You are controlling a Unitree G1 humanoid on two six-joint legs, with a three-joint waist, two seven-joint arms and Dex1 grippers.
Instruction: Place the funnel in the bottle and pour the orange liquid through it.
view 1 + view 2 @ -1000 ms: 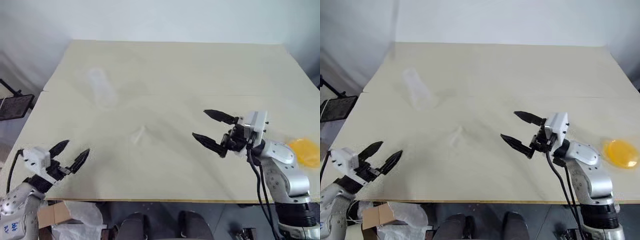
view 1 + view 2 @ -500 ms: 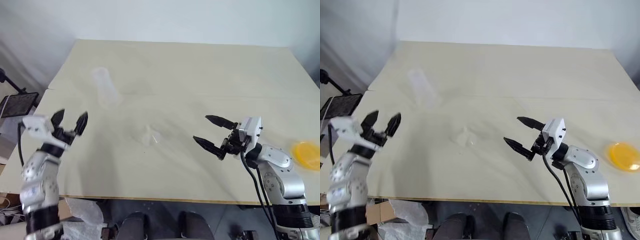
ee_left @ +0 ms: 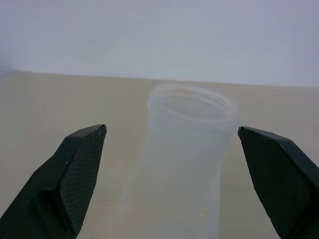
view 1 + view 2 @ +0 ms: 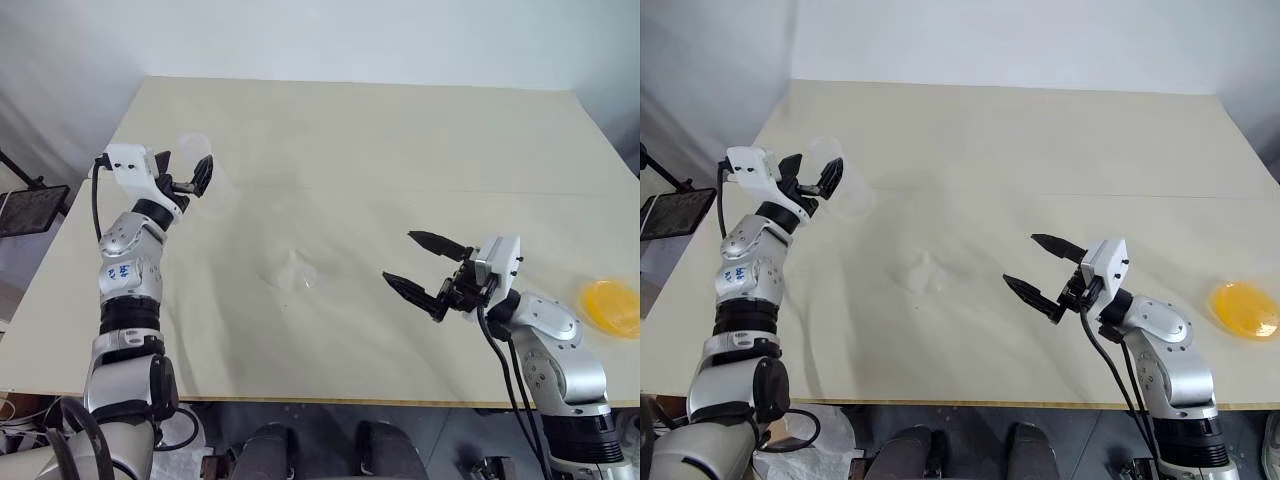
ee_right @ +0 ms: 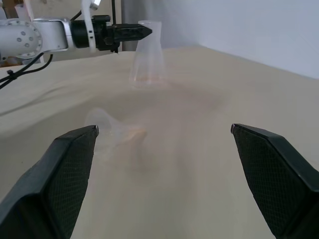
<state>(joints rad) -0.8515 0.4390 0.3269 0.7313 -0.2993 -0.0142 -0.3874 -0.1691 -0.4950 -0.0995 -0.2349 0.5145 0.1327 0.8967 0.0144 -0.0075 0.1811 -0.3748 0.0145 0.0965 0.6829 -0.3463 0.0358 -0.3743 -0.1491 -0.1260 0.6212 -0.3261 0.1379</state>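
Reaching: my left gripper (image 4: pixel 185 178) is at the bottle (image 4: pixel 848 185), its two black fingers spread wide on either side of the clear neck, touching nothing that I can see.
Step in hand: the approach to the bottle, I judge; nothing is held, and the funnel is not yet in the neck.
Bottle: upright on the table (image 4: pixel 400 140), toward the far left edge; in my left wrist view its round open mouth (image 3: pixel 192 102) sits between my fingertips (image 3: pixel 82 149).
Funnel: small and clear, lying on its side (image 4: pixel 300 272) near the table's middle, well apart from the bottle, between the bottle and my right gripper.
Right gripper: hovering (image 4: pixel 428 268) beside the funnel on the side away from the bottle, fingers wide apart, empty.
Orange liquid: a bright yellow-orange patch (image 4: pixel 612 305) at the near right edge, well apart from the bottle.
Next move, as I judge it: steady the bottle with my left fingers around the neck without tipping it, then bring the right gripper onto the funnel.
Changed since a second ago: my left arm has risen from the near left edge up to the bottle; my right gripper has hardly moved; both grippers are as open as before.
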